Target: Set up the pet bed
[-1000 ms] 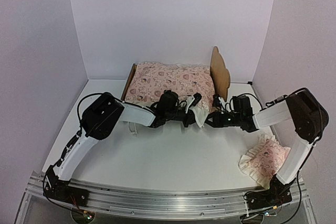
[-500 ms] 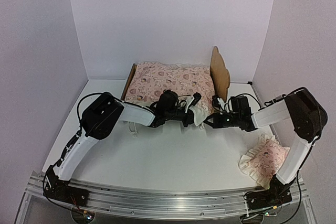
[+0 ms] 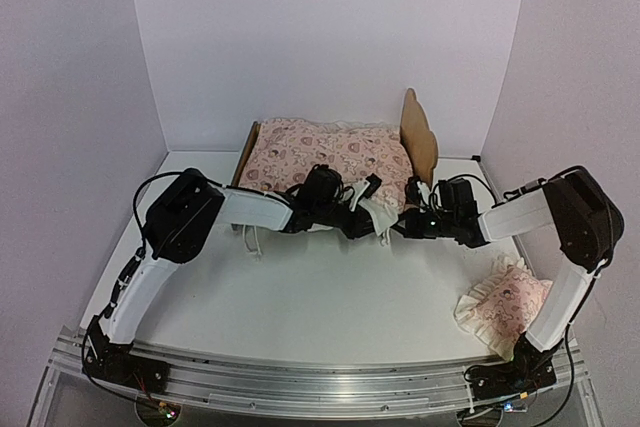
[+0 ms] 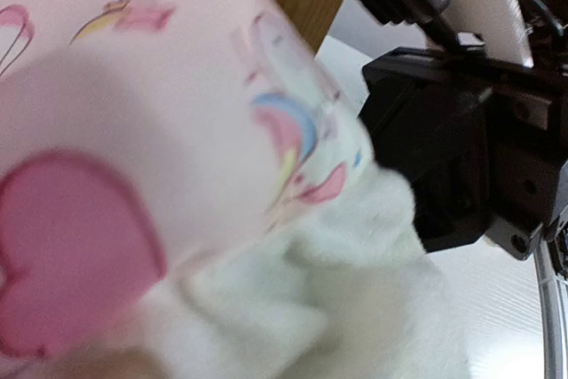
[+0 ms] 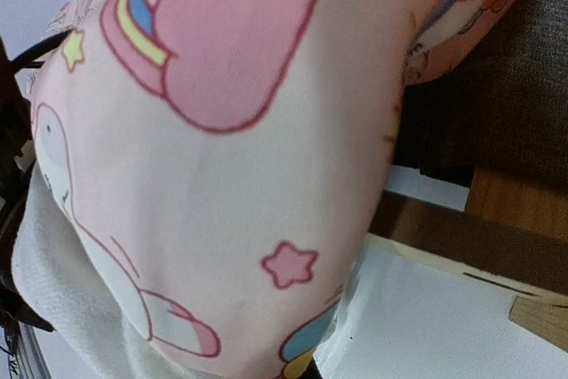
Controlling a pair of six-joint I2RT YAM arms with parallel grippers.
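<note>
The pet bed (image 3: 419, 139) stands at the back of the table, its plywood headboard on the right. The pink printed cover (image 3: 325, 152) lies over it, and the cover's white ruffle (image 3: 379, 215) hangs off the front right corner. My left gripper (image 3: 366, 207) and right gripper (image 3: 402, 223) meet at that corner from either side. Cloth fills both wrist views: the cover (image 4: 133, 130) and ruffle (image 4: 355, 290) hide my left fingers. The cover (image 5: 231, 175) hides my right fingers, which are shut on its edge. Beside it show the bed's dark base (image 5: 497, 86) and wooden rail (image 5: 461, 237).
A small pink ruffled pillow (image 3: 505, 312) lies on the table at the front right, beside the right arm's base. White walls close in the table (image 3: 330, 297) on the left, back and right. The right arm's black body (image 4: 461, 157) sits close in front of my left wrist camera.
The right gripper has shut at the ruffled corner and pushed a little left. The left arm has shifted back toward the bed, its elbow moving left.
</note>
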